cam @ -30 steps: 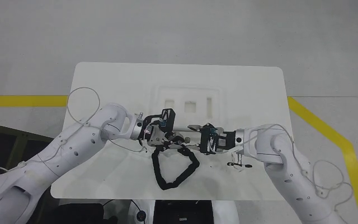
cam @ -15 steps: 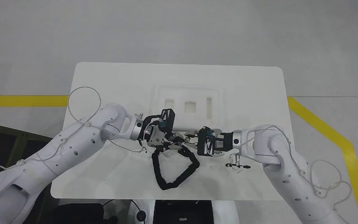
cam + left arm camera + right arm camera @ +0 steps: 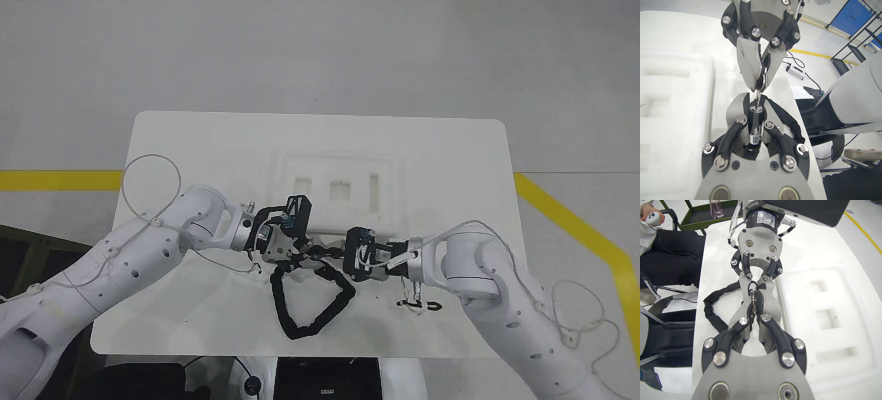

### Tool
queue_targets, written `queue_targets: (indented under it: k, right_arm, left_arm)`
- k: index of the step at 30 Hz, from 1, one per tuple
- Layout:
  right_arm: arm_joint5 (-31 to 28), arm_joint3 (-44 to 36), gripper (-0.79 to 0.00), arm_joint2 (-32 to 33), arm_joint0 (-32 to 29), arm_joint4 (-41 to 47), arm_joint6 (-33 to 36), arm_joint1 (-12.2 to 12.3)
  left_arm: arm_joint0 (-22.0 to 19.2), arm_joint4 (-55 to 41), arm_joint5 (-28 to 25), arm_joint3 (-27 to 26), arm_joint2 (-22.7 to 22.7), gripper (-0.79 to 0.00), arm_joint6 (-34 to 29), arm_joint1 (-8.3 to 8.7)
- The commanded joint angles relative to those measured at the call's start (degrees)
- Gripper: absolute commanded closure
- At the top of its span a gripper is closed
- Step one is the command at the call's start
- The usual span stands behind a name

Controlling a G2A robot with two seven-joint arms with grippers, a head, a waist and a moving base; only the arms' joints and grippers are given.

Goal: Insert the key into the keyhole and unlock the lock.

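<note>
Chrome cylinder lock (image 3: pixel 755 130) on black sleeved chain (image 3: pixel 310 320), 6 o'clock on white table (image 3: pixel 450 150), is clamped in left gripper (image 3: pixel 755 113); silver key (image 3: pixel 758 97), pinched by right gripper (image 3: pixel 760 85), is tip-entered in keyhole (image 3: pixel 755 109); turning is judged outstanding.

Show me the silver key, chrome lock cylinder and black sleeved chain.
silver key (image 3: pixel 758 98): left wrist view, blade.
chrome lock cylinder (image 3: pixel 755 126): left wrist view, barrel.
black sleeved chain (image 3: pixel 790 122): left wrist view, sleeve.

Robotics lab: grey floor (image 3: pixel 320 50) with yellow tape (image 3: pixel 60 180), white worktable (image 3: pixel 200 140), green cart (image 3: pixel 696 219).
</note>
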Motion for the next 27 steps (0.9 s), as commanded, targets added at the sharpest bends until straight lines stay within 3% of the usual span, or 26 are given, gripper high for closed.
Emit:
queue_targets:
  k: [1,14,20,21,22,23,27]
  right_arm:
    - [1.7,-0.5,0.000,0.0,0.0,1.7,1.8,0.1]
    - [16.1,-2.3,0.000,0.1,-1.5,14.0,9.4,0.4]
    - [18.5,-3.9,0.000,-0.2,-2.5,15.2,10.5,0.6]
    - [18.6,-4.0,-0.135,-0.2,-2.6,15.1,10.4,0.6]
    - [18.8,-4.1,-0.400,-0.2,-2.6,15.1,10.2,0.6]
    - [19.1,-4.1,-0.785,-0.1,-2.7,15.1,9.8,0.6]
    - [19.8,-5.0,-0.785,1.1,-3.4,14.7,7.5,0.7]
  left_arm:
    - [-0.1,0.1,0.0,0.1,0.2,0.000,0.3,0.03]
    - [-0.5,0.7,0.0,0.8,0.8,0.000,2.1,0.07]
    - [-0.5,1.2,0.0,1.2,0.8,0.000,2.6,0.05]
    - [-0.6,1.3,0.0,1.3,0.7,0.000,2.5,0.05]
    - [-0.6,1.6,0.0,1.5,0.7,0.000,2.4,0.06]
    - [-0.7,1.9,0.0,1.7,0.6,0.000,2.3,0.08]
    - [-0.4,2.3,0.0,3.4,-1.2,0.000,3.2,0.45]
